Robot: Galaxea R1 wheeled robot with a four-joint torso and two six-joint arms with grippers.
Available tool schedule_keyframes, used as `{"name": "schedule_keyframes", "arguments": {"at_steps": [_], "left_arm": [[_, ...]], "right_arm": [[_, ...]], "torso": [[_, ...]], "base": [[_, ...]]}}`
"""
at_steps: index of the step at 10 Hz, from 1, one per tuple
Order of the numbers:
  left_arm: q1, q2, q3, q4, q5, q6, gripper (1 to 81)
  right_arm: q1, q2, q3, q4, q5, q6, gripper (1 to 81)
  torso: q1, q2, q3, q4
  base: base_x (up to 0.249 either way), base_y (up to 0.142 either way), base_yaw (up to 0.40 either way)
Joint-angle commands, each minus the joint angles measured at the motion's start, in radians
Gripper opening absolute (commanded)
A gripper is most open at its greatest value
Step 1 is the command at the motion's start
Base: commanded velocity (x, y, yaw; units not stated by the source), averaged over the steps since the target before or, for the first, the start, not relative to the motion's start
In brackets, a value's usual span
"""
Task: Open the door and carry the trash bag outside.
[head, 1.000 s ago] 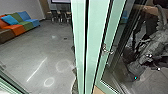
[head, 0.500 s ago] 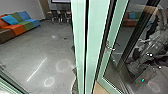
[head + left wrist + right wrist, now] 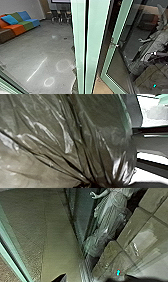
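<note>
Head view: green-framed glass door (image 3: 108,79) on the right, standing ajar, metal handle (image 3: 113,45) on its frame. Thick green post (image 3: 96,32) runs top to bottom mid-view. Light brown floor strip (image 3: 101,86) low between post and door. Left of the post, gray floor (image 3: 32,52) with bright light marks, a couch (image 3: 18,28) in orange, green, blue and brown, blue cushion (image 3: 9,19) on it. Chairs (image 3: 61,18) at the far end, near the lower edge of a screen (image 3: 60,1). Door glass has mixed gray and dark shapes in it plus a small teal light (image 3: 154,85); can't sort them all out.

Left wrist view: trash bag (image 3: 50,136), see-through and shiny, very close to the camera. Its folds pull together into a tight bunch at the left gripper (image 3: 86,184), so the bag is gripped by its gathered part.

Right wrist view: wrinkled grayish shape (image 3: 110,220), bag-like, beside a dark frame; exact outline unclear. Green frame edge (image 3: 15,260), pale smooth strip (image 3: 56,243) next to rougher ground (image 3: 27,230). Squared panels with dark joints (image 3: 136,226) too. Cannot tell whether the right gripper is open or closed.
</note>
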Motion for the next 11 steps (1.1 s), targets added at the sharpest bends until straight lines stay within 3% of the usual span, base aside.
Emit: {"name": "schedule_keyframes", "arguments": {"at_steps": [1, 2, 3, 4, 9, 10, 11], "left_arm": [[-0.012, 0.011, 0.016, 0.008, 0.082, 0.000, 1.0], [-0.014, 0.011, 0.014, 0.008, 0.082, 0.000, 1.0], [-0.015, 0.012, 0.016, 0.008, 0.082, 0.000, 1.0], [-0.017, 0.012, 0.016, 0.008, 0.082, 0.000, 1.0], [-0.015, 0.004, 0.031, 0.008, 0.082, 0.002, 1.0], [-0.015, 0.004, 0.031, 0.008, 0.082, 0.002, 1.0], [-0.015, 0.004, 0.031, 0.008, 0.082, 0.002, 1.0]], "right_arm": [[0.149, -0.062, -0.043, -0.124, -0.086, -0.016, 81.1], [0.123, -0.062, -0.036, -0.082, -0.085, -0.016, 81.1], [0.092, -0.068, 0.011, 0.011, -0.093, -0.019, 81.1], [0.064, -0.077, 0.088, 0.041, -0.106, -0.015, 81.1], [0.050, -0.103, 0.056, 0.050, -0.106, -0.016, 81.1], [0.034, -0.109, 0.096, 0.079, -0.108, -0.016, 81.1], [0.001, -0.122, 0.154, 0.166, -0.108, -0.019, 81.1]], "torso": [[0.000, 0.000, 0.000, 0.000], [0.000, 0.000, 0.000, 0.000], [0.000, 0.000, 0.000, 0.000], [0.000, 0.000, 0.000, 0.000], [0.000, 0.000, 0.000, 0.000], [0.001, 0.000, 0.000, 0.000], [0.001, 0.000, 0.000, 0.000]], "base": [[0.000, 0.000, 0.000], [0.000, 0.000, 0.000], [0.000, 0.000, 0.000], [0.000, 0.000, 0.000], [0.000, 0.000, 0.000], [0.000, 0.000, 0.000], [0.000, 0.000, 0.000]]}}
